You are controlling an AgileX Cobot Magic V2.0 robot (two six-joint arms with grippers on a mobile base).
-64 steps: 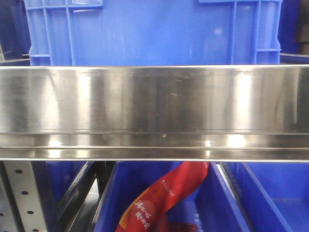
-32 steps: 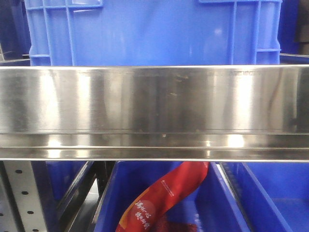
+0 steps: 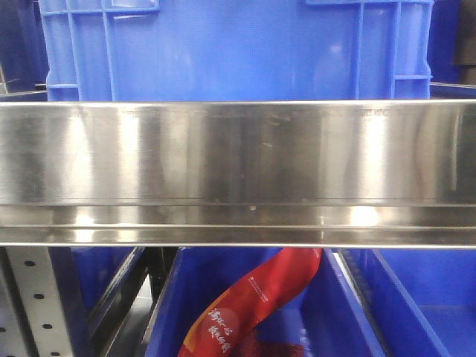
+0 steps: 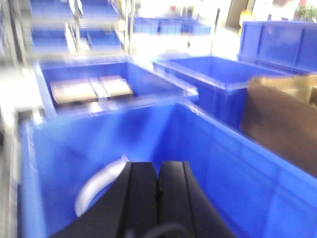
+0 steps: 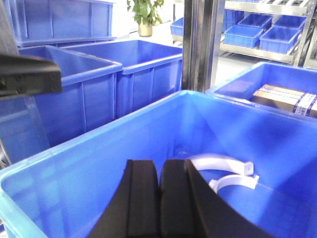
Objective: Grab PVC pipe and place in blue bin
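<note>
The front view is filled by a brushed stainless-steel shelf beam, smooth and reflective, running the full width. A ribbed blue plastic crate stands above it. Below it, a red printed plastic pouch lies tilted inside a lower blue bin. A perforated grey metal upright shows at lower left. Neither arm appears in this view.

In the right wrist view, the right gripper hangs above a large, smooth-walled blue plastic bin with a rounded rim. Its black, flat-faced fingers are pressed together with only a seam between them and nothing held. Two curved white plastic PVC pipe pieces lie on the bin floor just beyond the fingers, one beside the other. The bin interior is otherwise open, with free room on all sides of the fingers. Neighbouring blue bins stand close to the left and far sides; a bin at right holds a banded cardboard box.

The left wrist view is motion-blurred. The left gripper sits low inside a blue bin, its black fingers closed together and empty. A curved white pipe piece lies just left of the fingers against the bin floor; contact cannot be determined. A brown cardboard carton stands beyond the bin's right wall.
</note>
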